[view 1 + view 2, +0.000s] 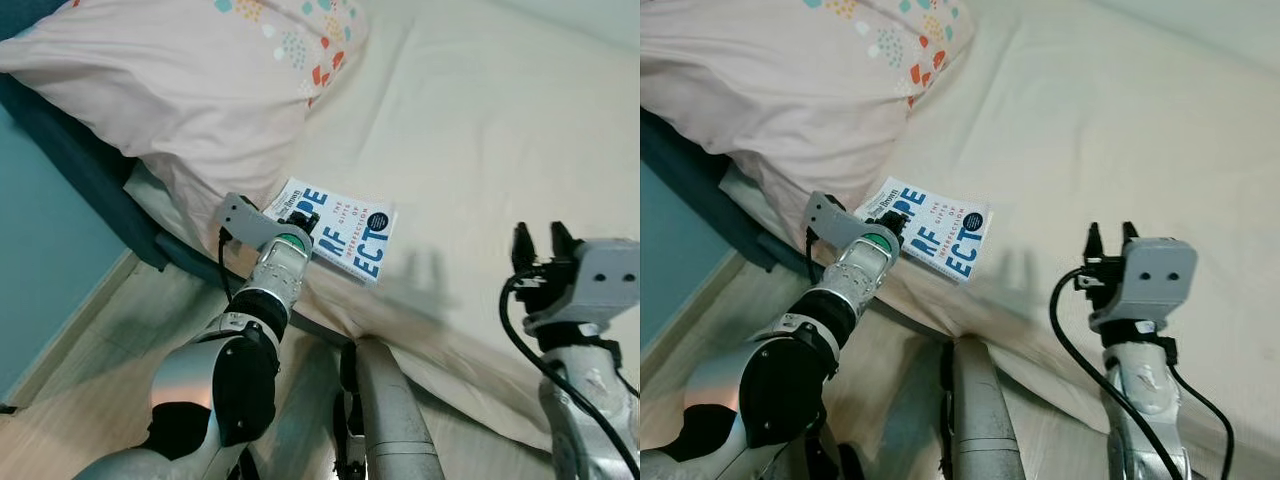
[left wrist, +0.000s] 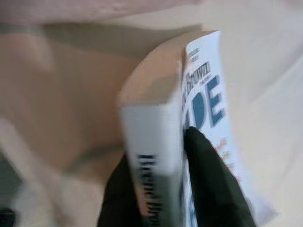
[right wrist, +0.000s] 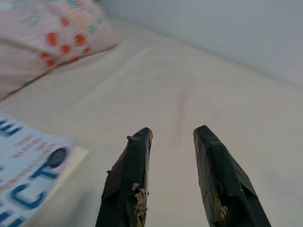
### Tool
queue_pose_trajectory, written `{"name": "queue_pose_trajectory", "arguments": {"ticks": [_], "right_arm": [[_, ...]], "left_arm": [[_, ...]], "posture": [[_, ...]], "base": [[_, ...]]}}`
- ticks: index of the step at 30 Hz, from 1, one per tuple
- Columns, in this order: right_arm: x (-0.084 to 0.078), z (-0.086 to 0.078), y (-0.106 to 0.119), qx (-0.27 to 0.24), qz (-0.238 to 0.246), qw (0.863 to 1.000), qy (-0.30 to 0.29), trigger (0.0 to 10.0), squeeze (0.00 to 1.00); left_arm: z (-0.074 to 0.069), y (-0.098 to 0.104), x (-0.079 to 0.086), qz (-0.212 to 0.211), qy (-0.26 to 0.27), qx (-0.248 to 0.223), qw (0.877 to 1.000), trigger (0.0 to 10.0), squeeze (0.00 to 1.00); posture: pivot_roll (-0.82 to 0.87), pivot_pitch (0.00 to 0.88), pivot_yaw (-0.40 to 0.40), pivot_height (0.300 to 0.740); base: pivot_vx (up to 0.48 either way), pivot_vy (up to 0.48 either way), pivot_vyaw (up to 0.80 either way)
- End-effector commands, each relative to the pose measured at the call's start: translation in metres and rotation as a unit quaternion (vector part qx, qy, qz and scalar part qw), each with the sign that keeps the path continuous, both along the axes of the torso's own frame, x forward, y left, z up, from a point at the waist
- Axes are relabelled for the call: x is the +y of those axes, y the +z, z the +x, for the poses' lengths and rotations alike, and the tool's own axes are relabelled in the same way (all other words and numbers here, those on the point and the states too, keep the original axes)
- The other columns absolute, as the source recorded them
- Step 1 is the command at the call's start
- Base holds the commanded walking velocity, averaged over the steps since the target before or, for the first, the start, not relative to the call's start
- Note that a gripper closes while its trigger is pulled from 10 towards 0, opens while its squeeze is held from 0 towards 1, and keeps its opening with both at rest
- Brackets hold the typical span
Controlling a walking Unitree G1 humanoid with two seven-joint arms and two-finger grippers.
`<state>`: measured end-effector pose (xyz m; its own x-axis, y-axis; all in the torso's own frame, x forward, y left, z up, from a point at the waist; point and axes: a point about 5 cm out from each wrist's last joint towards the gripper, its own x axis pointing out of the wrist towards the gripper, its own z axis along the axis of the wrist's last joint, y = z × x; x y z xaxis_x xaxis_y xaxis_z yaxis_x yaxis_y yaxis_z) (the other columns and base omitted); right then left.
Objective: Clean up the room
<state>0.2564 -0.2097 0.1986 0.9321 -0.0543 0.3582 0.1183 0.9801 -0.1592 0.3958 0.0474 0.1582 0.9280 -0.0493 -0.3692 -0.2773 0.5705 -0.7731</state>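
Observation:
A white book with blue lettering (image 1: 350, 234) lies on the cream bedsheet (image 1: 480, 140) near the bed's front edge, just below a pink pillow (image 1: 190, 80). My left gripper (image 1: 303, 222) is at the book's near corner; in the left wrist view its black fingers (image 2: 208, 184) are shut on the book's spine edge (image 2: 151, 142), one on the cover and one on the underside. My right gripper (image 1: 540, 245) hovers above the sheet to the right of the book, open and empty, its two fingers (image 3: 130, 184) apart.
A teal bed frame (image 1: 90, 170) and a teal wall (image 1: 30, 290) stand at the left. Light wooden floor (image 1: 100, 350) runs along the bed's side below. The sheet beyond the book is bare and wide.

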Motion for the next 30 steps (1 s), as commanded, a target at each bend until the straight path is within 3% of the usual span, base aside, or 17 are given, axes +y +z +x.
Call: {"name": "queue_pose_trajectory", "arguments": {"ticks": [1,2,7,12,13,14,16,19,21,23,26,29,30], "right_arm": [[0.001,-0.003,-0.005,0.022,0.0,1.0,0.013,10.0,0.0],[-0.001,-0.004,-0.005,0.028,-0.008,0.999,0.015,10.0,0.0],[-0.014,-0.006,-0.001,0.031,-0.018,0.999,-0.004,10.0,0.0],[-0.015,-0.004,-0.002,0.03,-0.013,0.999,-0.009,10.0,0.0],[-0.014,-0.002,-0.003,0.029,-0.01,0.999,-0.008,10.0,0.0],[-0.013,-0.001,-0.004,0.028,-0.008,1.0,-0.007,10.0,0.0],[-0.012,0.0,-0.004,0.028,-0.006,1.0,-0.005,10.0,0.0],[-0.009,0.007,-0.004,0.025,0.001,1.0,0.002,10.0,0.0],[-0.009,0.007,-0.004,0.025,0.001,1.0,0.002,10.0,0.0],[-0.007,0.009,-0.004,0.022,0.005,1.0,0.005,10.0,0.0],[-0.006,0.01,-0.004,0.021,0.006,1.0,0.006,10.0,0.0],[-0.003,0.014,-0.007,0.021,0.014,1.0,0.01,10.0,0.0],[-0.003,0.014,-0.007,0.021,0.014,1.0,0.01,10.0,0.0]], "left_arm": [[-0.03,-0.028,-0.056,-0.002,-0.073,0.054,0.996,10.0,0.87],[-0.031,-0.03,-0.058,-0.002,-0.077,0.055,0.996,10.0,1.0],[-0.034,-0.03,-0.066,-0.029,-0.094,0.049,0.994,10.0,1.0],[-0.034,-0.028,-0.069,-0.025,-0.108,0.047,0.993,10.0,1.0],[-0.034,-0.028,-0.068,-0.013,-0.115,0.042,0.992,10.0,0.84],[-0.033,-0.028,-0.066,-0.004,-0.118,0.039,0.992,10.0,0.0],[-0.032,-0.029,-0.062,0.008,-0.116,0.038,0.992,10.0,0.0],[-0.027,-0.035,-0.044,0.063,-0.117,0.039,0.99,10.0,0.0],[-0.027,-0.035,-0.044,0.063,-0.117,0.039,0.99,10.0,0.0],[-0.026,-0.043,-0.031,0.088,-0.129,0.041,0.987,10.0,0.0],[-0.026,-0.047,-0.025,0.098,-0.137,0.042,0.985,10.0,0.0],[-0.029,-0.068,0.008,0.137,-0.164,0.055,0.975,10.0,0.0],[-0.029,-0.068,0.008,0.137,-0.164,0.055,0.975,10.0,0.0]], "posture": [[-0.4,0.388,0.024,0.581],[-0.4,0.388,0.024,0.581],[-0.38,0.379,0.025,0.581],[-0.35,0.366,0.029,0.581],[-0.34,0.364,0.032,0.581],[-0.33,0.359,0.035,0.581],[-0.31,0.355,0.038,0.581],[-0.26,0.335,0.055,0.581],[-0.26,0.335,0.055,0.581],[-0.23,0.325,0.064,0.581],[-0.23,0.325,0.064,0.581],[-0.18,0.314,0.068,0.581],[-0.18,0.314,0.068,0.581]], "base": [[0.0,0.0,0.0],[0.0,0.0,0.0],[0.0,0.0,0.0],[0.0,0.0,0.0],[0.0,0.0,0.0],[0.0,0.0,0.0],[0.0,0.0,0.0],[0.0,0.0,0.0],[0.0,0.0,0.0],[0.0,0.0,0.0],[0.0,0.0,0.0],[0.0,0.0,0.0],[0.0,0.0,0.0]]}}
